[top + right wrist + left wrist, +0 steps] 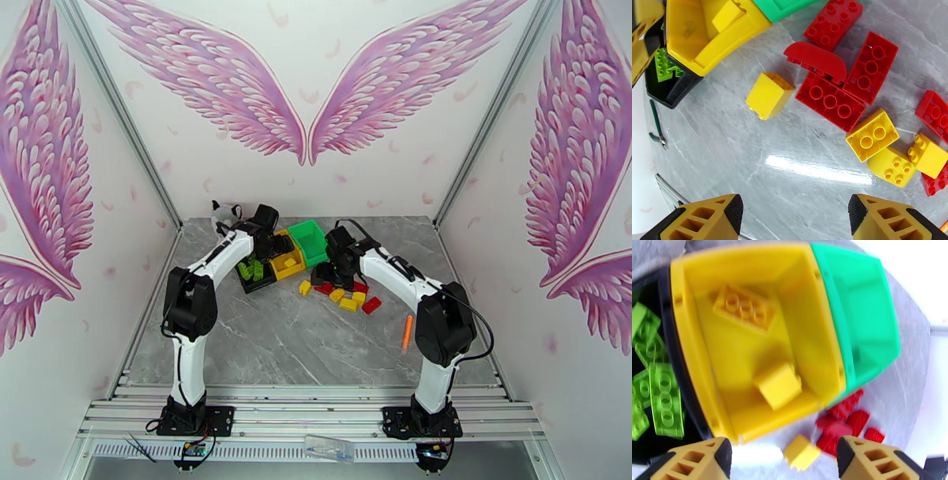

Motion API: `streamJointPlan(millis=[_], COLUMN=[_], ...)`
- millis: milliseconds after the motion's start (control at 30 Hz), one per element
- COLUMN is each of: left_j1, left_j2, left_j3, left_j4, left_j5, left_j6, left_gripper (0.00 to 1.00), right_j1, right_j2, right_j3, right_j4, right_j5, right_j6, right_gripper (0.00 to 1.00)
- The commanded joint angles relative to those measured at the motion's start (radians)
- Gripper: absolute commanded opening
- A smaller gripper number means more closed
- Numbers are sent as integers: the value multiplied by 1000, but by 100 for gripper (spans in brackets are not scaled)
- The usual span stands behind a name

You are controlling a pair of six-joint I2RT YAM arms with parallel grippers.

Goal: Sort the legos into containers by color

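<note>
Your right gripper (pixel 796 213) and left gripper (pixel 784 457) crowd the same patch toward the far edge of the table (pixel 750 165), left of its middle. A reach from either one could clip the other arm. Both are released, fingers wide apart with nothing between them. The left one hovers at the yellow bin (pixel 677 338), where two yellow bricks (pixel 779 385) lie.

The red bricks (pixel 829 100) sit packed edge to edge just right of the bins, so closing on one may shove its neighbours or pinch two at once.

Watch colour too. Green bricks (pixel 665 404) sit in the black bin (pixel 667 92), the green bin (pixel 865 319) looks empty, and no bin is red, so a mix-up is easy.

Most of the bricks are hard, glossy plastic with studded tops. One red piece (pixel 815 59) is a smooth half-round, likely slippery. A loose yellow brick (pixel 768 94) lies tipped on its side near the yellow bin. The tabletop is slick, grey and marble-patterned.
</note>
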State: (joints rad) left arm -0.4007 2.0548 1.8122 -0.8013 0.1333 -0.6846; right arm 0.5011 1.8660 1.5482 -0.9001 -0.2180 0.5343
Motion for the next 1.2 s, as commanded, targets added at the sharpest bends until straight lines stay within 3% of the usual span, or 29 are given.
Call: streamJointPlan(millis=[0,300,600,1167], left_j1=[-44,-174,-230,-249], left_j2=[-98,-40,81,281], left_j3=[-65,-121,-119,113], left_j4=[2,-48,-64,-124], left_j5=[-24,-76,-116,-151], left_j6=[47,200,293,307], left_gripper=[75,78,78,70], right_j1=[-5,-22,-47,-48], right_j2=[-36,-149,-323,-349], right_j3=[-44,-228,-381,-342], right_j4=[19,57,32,-41], right_j5=[-24,-46,-29,-34], right_j6=[28,52,65,49], right_gripper=[76,79,82,82])
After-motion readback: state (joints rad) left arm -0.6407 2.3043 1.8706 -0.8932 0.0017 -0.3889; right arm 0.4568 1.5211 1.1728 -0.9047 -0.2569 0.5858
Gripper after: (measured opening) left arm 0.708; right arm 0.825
